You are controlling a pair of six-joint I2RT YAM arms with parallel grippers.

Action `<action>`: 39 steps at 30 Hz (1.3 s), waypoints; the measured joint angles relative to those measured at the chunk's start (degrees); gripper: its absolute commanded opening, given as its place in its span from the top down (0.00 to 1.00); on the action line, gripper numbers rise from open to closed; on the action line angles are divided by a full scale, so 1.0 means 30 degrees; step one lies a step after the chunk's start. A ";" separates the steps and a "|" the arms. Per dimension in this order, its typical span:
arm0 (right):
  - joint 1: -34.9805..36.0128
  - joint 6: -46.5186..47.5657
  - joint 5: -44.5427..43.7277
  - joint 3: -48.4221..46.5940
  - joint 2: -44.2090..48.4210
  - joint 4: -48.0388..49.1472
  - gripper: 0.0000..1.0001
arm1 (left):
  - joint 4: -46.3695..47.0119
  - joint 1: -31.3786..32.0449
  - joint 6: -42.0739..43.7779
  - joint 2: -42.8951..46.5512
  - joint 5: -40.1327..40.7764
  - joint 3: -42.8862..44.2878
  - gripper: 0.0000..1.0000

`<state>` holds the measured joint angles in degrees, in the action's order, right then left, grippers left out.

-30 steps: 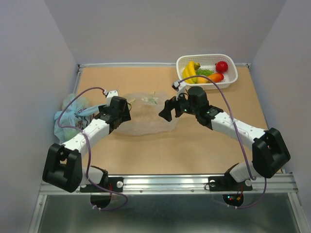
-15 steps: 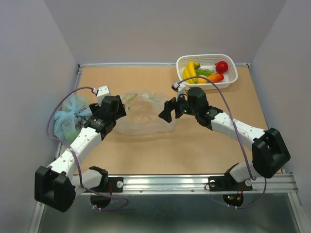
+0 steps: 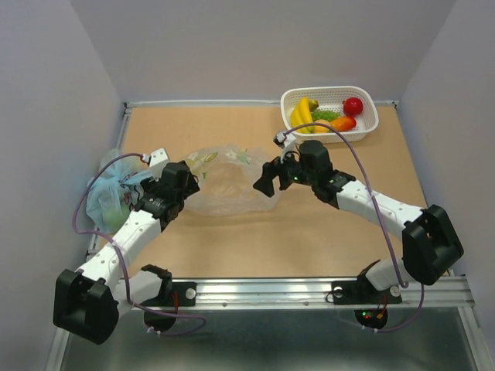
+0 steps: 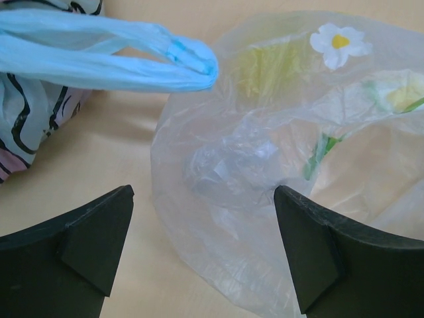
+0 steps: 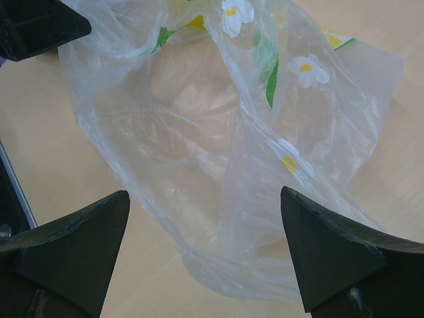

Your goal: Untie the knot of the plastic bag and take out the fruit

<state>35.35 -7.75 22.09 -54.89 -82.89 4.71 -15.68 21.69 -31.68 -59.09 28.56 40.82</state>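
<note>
The clear plastic bag (image 3: 228,182) with small flower prints lies limp and open on the table between my arms; no knot shows and it looks empty. It fills the left wrist view (image 4: 285,159) and the right wrist view (image 5: 232,146). My left gripper (image 3: 188,179) is open at the bag's left edge, holding nothing. My right gripper (image 3: 267,176) is open at the bag's right edge, holding nothing. The fruit sits in the white basket (image 3: 370,102): yellow bananas (image 3: 303,114), a red apple (image 3: 353,106), green grapes (image 3: 325,115), an orange piece (image 3: 343,123).
A light-blue bag (image 3: 108,193) lies by the left wall; its knotted ears (image 4: 126,59) reach toward the clear bag. A patterned item (image 4: 33,112) lies under the ears. Side walls bound the table.
My left arm rose a little and shifted slightly leftward, its gripper still open. The bag has shifted slightly and settled flatter. My right arm has barely moved.
</note>
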 measured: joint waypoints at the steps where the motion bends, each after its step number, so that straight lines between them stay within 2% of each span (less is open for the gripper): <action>1: 0.0000 0.0000 0.0007 0.0124 0.0073 -0.0007 0.00 | 0.0022 -0.0036 -0.0335 0.0000 0.0080 -0.0255 0.01; 10: 0.0000 -0.0007 0.0007 0.0605 0.0488 -0.0022 0.00 | 0.1982 -0.0641 -0.2922 0.0597 0.0058 -0.2820 0.04; 17: 0.0000 -0.0051 -0.0007 0.1049 0.1100 -0.0029 0.00 | 0.5253 -0.0648 -0.4262 0.0882 -0.0364 -0.5282 0.21; 20: 0.0000 -0.0102 -0.0007 0.1107 0.1202 -0.0036 0.00 | 0.6324 -0.0648 -0.4430 0.0882 -0.0452 -0.5705 0.41; 21: 0.0000 -0.0153 -0.0007 0.1115 0.1239 -0.0036 0.00 | 0.6914 -0.0648 -0.4342 0.0860 -0.0474 -0.5785 0.51; 22: 0.0000 -0.0219 -0.0015 0.1115 0.1275 -0.0044 0.00 | 0.7264 -0.0648 -0.4233 0.0860 -0.0495 -0.5814 0.73; 25: 0.0000 -0.0357 -0.0044 0.1158 0.1523 -0.0036 0.00 | 0.8284 -0.0648 -0.3810 0.0831 -0.0525 -0.5814 1.00; 29: 0.0000 -0.0423 -0.0087 0.1421 0.1996 -0.0102 0.00 | 0.8604 -0.0648 -0.2688 0.0794 -0.0568 -0.5530 1.00; 34: 0.0000 -0.0488 -0.0073 0.1421 0.2120 -0.0109 0.00 | 0.8590 -0.0619 -0.0415 0.1049 -0.0925 -0.3825 1.00; 39: 0.0044 -0.0510 -0.0080 0.1421 0.2127 -0.0131 0.00 | 0.8386 0.0758 0.2004 0.1596 -0.1122 -0.1166 1.00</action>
<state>35.48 -9.28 21.85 -50.63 -76.51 4.32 9.47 23.97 -25.67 -54.30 25.19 37.32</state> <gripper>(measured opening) 0.998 0.026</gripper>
